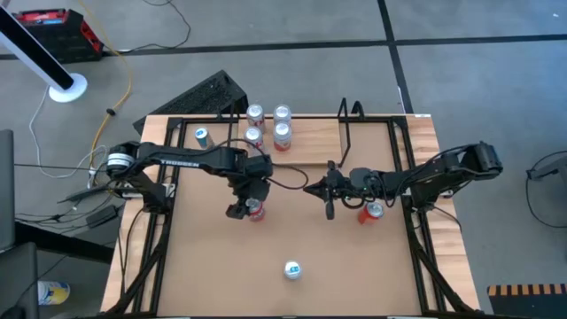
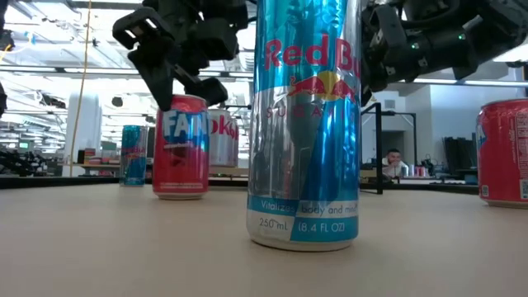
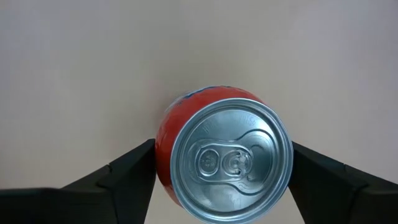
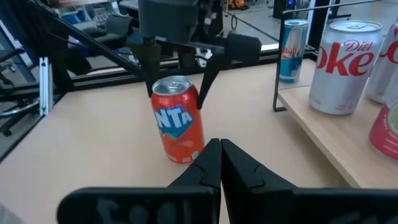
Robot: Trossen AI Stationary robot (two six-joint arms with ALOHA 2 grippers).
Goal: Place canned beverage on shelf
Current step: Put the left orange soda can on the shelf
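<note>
Fanta can (image 1: 256, 210), red, stands upright on the brown tabletop (image 1: 213, 266) in front of the shelf (image 1: 310, 142), straddled from above by the left gripper (image 3: 221, 168) with fingers (image 3: 127, 168) part open, one on each side and touching it, apparently lined up for a grasp. Diet Coke cans (image 4: 342, 65) are already set on the shelf plank. The right gripper (image 4: 221, 163) is held pinched together and empty near another red can (image 1: 372, 211), probably kept aside.

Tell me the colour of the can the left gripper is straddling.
Red body with a silver top. The Fanta can shows best in the right wrist view, standing between the open left gripper fingers.
</note>
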